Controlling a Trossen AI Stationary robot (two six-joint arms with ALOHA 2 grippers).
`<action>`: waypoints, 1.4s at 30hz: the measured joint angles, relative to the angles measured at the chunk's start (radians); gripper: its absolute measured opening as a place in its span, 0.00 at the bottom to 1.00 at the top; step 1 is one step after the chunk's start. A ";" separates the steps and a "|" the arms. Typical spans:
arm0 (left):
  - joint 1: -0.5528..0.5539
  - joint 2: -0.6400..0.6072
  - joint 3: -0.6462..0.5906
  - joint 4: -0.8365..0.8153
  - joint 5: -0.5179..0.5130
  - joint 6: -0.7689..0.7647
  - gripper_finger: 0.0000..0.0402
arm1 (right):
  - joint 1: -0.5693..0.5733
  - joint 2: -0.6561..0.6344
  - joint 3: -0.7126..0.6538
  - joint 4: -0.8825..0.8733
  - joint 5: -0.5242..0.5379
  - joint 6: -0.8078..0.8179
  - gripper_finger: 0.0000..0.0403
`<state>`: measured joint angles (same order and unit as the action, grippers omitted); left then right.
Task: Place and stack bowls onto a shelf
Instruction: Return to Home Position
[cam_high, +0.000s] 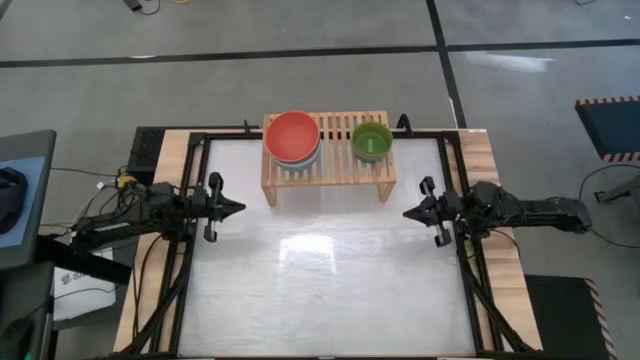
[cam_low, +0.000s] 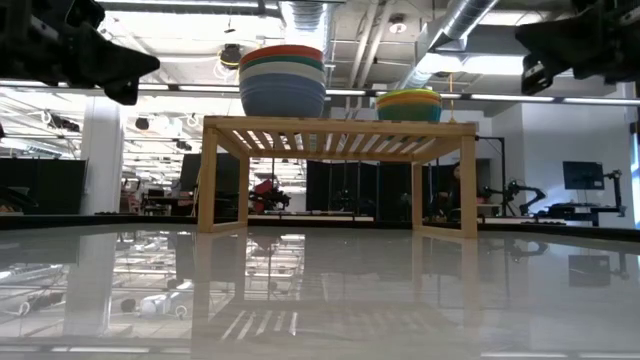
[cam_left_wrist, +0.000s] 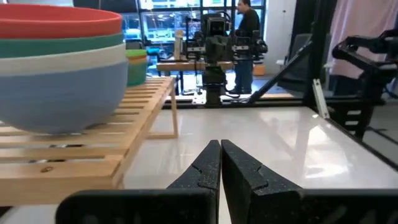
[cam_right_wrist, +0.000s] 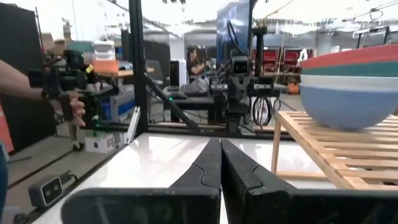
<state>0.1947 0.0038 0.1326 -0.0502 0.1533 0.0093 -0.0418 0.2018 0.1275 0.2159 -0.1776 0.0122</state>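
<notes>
The light-wood shelf (cam_high: 328, 160) stands at the table's far middle. On its left part rests a stack of nested bowls (cam_high: 292, 138): red-orange on top, then teal, cream-white and slate blue at the base (cam_low: 284, 80). On its right part rests a smaller stack (cam_high: 372, 141), lime green on top, with yellow and cyan rims showing in the low view (cam_low: 409, 103). My left gripper (cam_high: 240, 208) is shut and empty above the table's left side. My right gripper (cam_high: 407, 213) is shut and empty above the right side.
Black frame rails (cam_high: 190, 250) run along the table's left and right edges. The glossy white tabletop (cam_high: 320, 290) stretches in front of the shelf. A person (cam_left_wrist: 249, 31) stands in the room beyond, and a person's hand (cam_right_wrist: 76, 109) shows beside the table in the right wrist view.
</notes>
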 joint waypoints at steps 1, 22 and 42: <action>0.000 0.000 0.000 -0.001 -0.001 0.010 0.00 | 0.000 -0.019 -0.011 0.007 0.000 0.008 0.05; 0.000 0.001 -0.121 0.114 0.076 0.092 0.00 | 0.003 -0.200 -0.119 -0.094 -0.009 0.063 0.06; -0.033 0.133 -0.122 0.101 -0.005 -0.130 0.00 | 0.002 -0.196 -0.121 -0.163 0.000 0.067 0.11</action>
<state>0.1619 0.1373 0.0105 0.0506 0.1483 -0.1211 -0.0398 0.0054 0.0063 0.0532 -0.1772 0.0792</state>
